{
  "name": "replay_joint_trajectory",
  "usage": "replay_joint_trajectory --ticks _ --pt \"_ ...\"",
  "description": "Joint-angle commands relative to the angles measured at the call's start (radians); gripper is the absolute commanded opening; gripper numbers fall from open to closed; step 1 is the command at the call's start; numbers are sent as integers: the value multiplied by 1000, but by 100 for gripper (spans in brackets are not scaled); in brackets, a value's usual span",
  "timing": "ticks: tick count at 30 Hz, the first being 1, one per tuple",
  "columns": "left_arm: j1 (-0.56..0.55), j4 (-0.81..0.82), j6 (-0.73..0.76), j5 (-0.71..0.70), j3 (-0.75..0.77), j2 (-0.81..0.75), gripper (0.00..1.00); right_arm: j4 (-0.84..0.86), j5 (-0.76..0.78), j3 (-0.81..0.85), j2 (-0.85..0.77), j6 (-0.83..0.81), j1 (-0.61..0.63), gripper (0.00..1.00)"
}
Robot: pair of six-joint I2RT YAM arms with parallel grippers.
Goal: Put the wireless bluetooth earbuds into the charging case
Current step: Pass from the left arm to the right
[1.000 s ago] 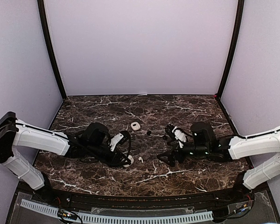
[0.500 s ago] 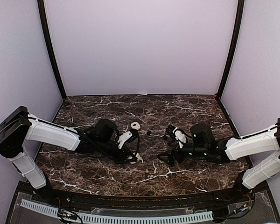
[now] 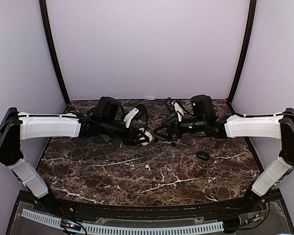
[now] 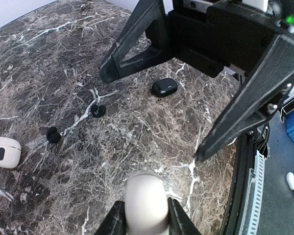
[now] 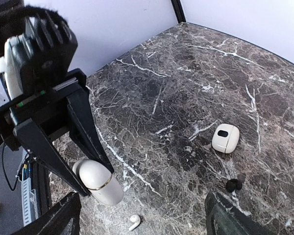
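Risk first: L pincer (image 4: 146,215) is clamped on the white pebble-shaped charging case (image 5: 99,183), held up off the dark marble worktop (image 3: 112,181). The jaws are pinching a smooth, rounded shell, so it could squirt out if R pincer (image 4: 152,116) bumps or tugs it. Case looks closed, seam line showing, so no bud goes in till the lid's up. Prying w/ one wide finger could twist it out of the grip. R pincer's spread wide, holding nothing, tips facing the case.

Next worry: the buds are tiny. One white stemmed earbud (image 5: 134,223) lies on the worktop, just to the near side of the held case. Two black roundish earbuds (image 4: 98,110) sit loose near a second white case (image 5: 225,138) lying flat. A clumsy close could flick any of them away. A black bud in the white case would prob. be a mismatch; the black oval case (image 3: 203,155) sits apart on the R side.

Pose: both arms stretched twd the middle, well above the worktop, wrists about level, pincers nose to nose, close but not touching.
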Motion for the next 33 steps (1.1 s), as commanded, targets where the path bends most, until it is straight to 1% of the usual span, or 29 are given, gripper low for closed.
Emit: replay_joint_trajectory --ticks 1,3,5,6,7,8,9,10,12,14,17,19,21,24,27,28,33 --pt "1 46 -20 31 -127 -45 29 123 -78 -138 -11 -29 7 84" --pt "0 230 -52 41 -250 -90 27 255 -57 -227 -20 -40 19 81" --pt "-7 306 -81 47 -311 -146 26 326 -85 -264 -27 -28 25 81" --pt "-10 302 -89 59 -322 -168 26 323 -114 -258 -27 -16 26 80" --pt "-13 280 -87 75 -320 -188 26 297 -158 -241 -28 -16 26 77" --pt "-14 251 -80 88 -316 -204 26 291 -206 -228 -27 -4 27 72" --pt "-14 212 -79 96 -308 -216 26 274 -244 -213 -26 3 28 64" --pt "-14 174 -76 113 -294 -224 26 270 -258 -211 -26 11 33 60" --pt "-15 113 -67 167 -273 -226 26 298 -292 -234 -32 -2 58 55" --pt "-23 94 -55 222 -278 -237 26 293 -294 -256 -48 -73 102 55" --pt "-37 136 -36 242 -320 -276 26 304 -285 -272 -40 -144 153 54" --pt "-39 154 -38 261 -336 -291 26 342 -322 -264 -17 -118 160 54" --pt "-45 127 -26 278 -325 -293 26 362 -369 -246 -1 -94 168 53" --pt "-59 88 8 270 -313 -295 26 331 -353 -213 14 -125 208 52" --pt "-66 77 27 278 -306 -290 26 268 -346 -159 31 -158 227 45" --pt "-68 62 38 280 -295 -284 26 255 -356 -141 59 -166 230 43" --pt "-76 29 72 258 -270 -265 26 184 -366 -82 98 -204 249 36"
